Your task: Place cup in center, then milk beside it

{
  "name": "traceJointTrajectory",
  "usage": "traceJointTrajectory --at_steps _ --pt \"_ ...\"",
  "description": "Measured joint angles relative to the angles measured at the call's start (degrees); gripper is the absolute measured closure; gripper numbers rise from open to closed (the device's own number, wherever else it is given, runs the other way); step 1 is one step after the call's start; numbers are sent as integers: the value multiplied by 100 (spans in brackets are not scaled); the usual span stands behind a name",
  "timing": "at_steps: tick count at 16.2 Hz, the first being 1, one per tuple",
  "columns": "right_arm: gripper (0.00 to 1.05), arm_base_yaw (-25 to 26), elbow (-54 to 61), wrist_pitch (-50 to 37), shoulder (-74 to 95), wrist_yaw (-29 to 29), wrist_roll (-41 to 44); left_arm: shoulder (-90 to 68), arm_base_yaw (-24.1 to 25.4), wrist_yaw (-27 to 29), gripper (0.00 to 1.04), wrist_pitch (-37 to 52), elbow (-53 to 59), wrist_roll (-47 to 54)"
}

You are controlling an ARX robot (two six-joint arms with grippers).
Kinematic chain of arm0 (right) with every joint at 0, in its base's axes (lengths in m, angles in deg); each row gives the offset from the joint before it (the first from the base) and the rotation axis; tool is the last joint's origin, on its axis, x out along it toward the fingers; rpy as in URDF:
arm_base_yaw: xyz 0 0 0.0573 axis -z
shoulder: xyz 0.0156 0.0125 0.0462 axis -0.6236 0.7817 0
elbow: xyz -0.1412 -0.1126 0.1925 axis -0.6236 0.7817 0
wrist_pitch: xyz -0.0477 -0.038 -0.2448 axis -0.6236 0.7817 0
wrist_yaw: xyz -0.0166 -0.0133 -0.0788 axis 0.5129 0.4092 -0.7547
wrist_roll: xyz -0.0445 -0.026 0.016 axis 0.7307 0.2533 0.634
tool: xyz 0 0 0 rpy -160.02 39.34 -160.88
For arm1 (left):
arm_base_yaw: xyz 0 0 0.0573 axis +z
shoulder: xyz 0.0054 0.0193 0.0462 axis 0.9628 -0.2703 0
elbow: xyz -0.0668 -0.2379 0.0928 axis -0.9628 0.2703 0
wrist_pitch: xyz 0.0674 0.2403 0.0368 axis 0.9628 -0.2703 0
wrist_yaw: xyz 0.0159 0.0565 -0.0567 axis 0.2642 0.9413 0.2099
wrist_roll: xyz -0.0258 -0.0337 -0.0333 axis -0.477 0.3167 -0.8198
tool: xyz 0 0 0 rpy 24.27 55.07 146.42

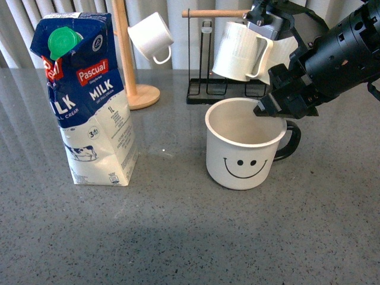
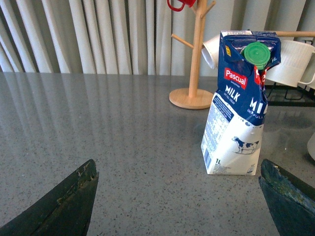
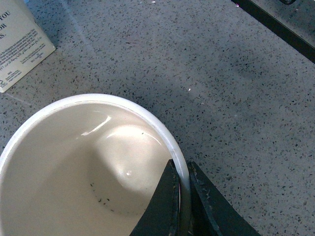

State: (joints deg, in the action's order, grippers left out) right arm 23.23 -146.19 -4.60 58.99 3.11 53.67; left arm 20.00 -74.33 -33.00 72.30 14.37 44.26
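Sitting upright on the speckled grey table (image 1: pixel 178 237), right of the milk (image 1: pixel 89 101), is the cup (image 1: pixel 240 151): wide, glossy white, round, with a black smiley and loop handle. The right gripper (image 1: pixel 265 110) pinches its rim by the handle, and the left gripper (image 2: pixel 177 196) is spread wide.

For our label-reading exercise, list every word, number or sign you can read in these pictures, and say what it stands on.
"Pascual": red label on the milk carton.
"MILK": on the carton's blue part.
"1L": on the carton.
Carton's fine print: too small to read.
Mug: a smiley face, no words.
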Motion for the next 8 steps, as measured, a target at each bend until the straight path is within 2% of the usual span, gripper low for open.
traceJointTrajectory --at_steps 1,2,5,7,8 --pt "101 -2 -2 0 0 -13 26 0 0 0 7 -2 0 0" --pt "95 -4 -15 7 2 -50 94 0 0 0 7 -2 0 0" --pt "64 -2 -33 -33 103 -129 177 0 0 0 7 0 0 0" --pt "36 -2 -72 -83 103 -55 173 0 0 0 7 0 0 0" --pt "7 26 -94 -404 9 70 -92 0 0 0 7 0 0 0"
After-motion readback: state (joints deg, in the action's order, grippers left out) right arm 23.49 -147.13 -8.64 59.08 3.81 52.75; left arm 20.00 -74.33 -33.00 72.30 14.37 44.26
